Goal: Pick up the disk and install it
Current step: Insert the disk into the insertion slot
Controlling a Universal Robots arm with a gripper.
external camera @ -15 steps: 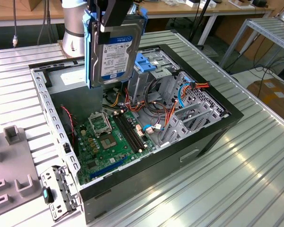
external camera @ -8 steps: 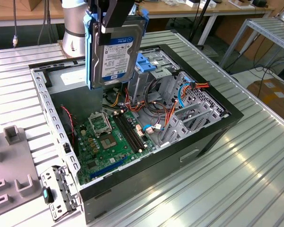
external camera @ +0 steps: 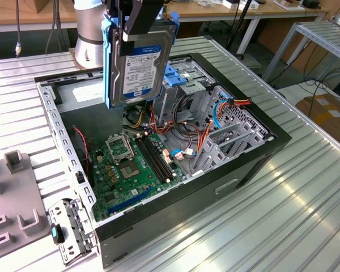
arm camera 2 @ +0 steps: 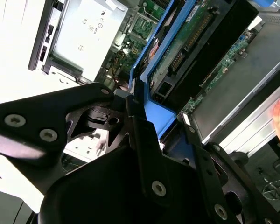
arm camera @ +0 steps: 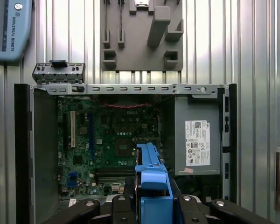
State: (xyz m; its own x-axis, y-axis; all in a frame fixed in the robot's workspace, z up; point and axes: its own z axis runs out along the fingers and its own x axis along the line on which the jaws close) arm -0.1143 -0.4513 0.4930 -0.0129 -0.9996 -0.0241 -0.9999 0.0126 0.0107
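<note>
Fingers of my gripper are clamped on the top edge of the disk, pinching its blue carrier. Disk hangs upright, label toward the exterior camera, over the open computer case. Below it: motherboard and a tangle of orange and red cables. Drive cage with blue top stands just beside the disk, on the exterior view's right. Power supply sits in the case's corner. Farther off, a grey fixture plate lies on the ribbed table. Arm reaches down from above, wrist pointing straight down.
</note>
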